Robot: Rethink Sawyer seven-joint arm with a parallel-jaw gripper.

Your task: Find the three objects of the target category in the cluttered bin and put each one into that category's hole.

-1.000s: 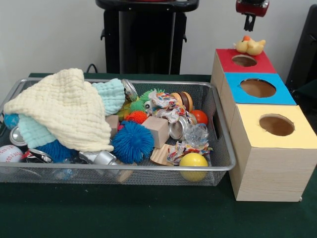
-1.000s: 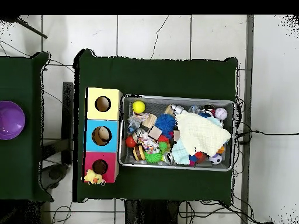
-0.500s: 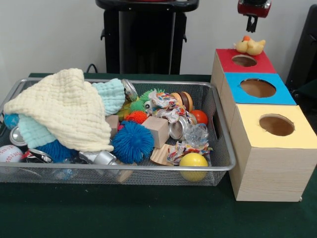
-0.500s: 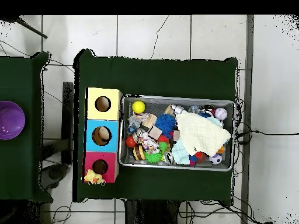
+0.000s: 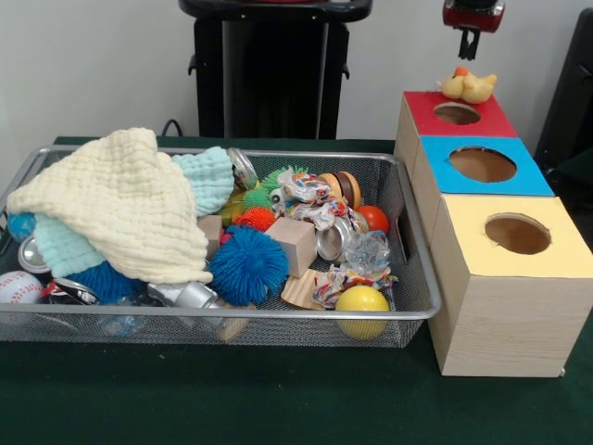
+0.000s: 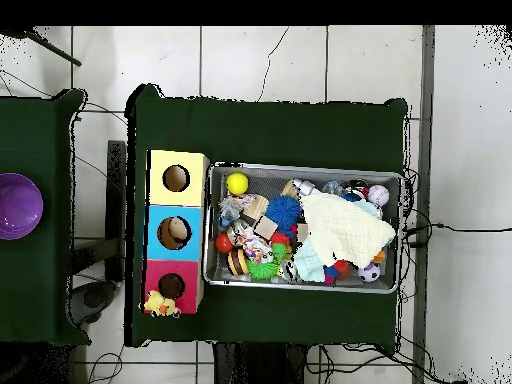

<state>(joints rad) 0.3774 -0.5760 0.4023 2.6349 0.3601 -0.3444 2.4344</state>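
Observation:
A wire mesh bin (image 5: 232,315) holds a jumble of toys. A cream cloth (image 5: 120,204) drapes over its left half. To the right of the cloth lie a blue spiky ball (image 5: 247,265), a yellow ball (image 5: 361,301), a wooden block (image 5: 295,243), a rope toy (image 5: 313,199) and an orange ball (image 5: 373,218). Beside the bin stands a wooden box with a red hole (image 5: 457,113), a blue hole (image 5: 483,164) and a yellow hole (image 5: 517,234). A yellow rubber duck (image 5: 467,85) sits on the red top behind its hole. My gripper (image 5: 468,43) hangs behind the duck, clear of it.
A baseball (image 5: 17,287) and metal cans (image 5: 190,295) lie low at the bin's front left. From overhead, the bin (image 6: 305,168) sits right of the box, the duck (image 6: 158,302) on the red end. A purple bowl (image 6: 18,205) rests on a separate table.
The gripper has shifted only very slightly behind the duck. Nothing in the bin or on the box has moved.

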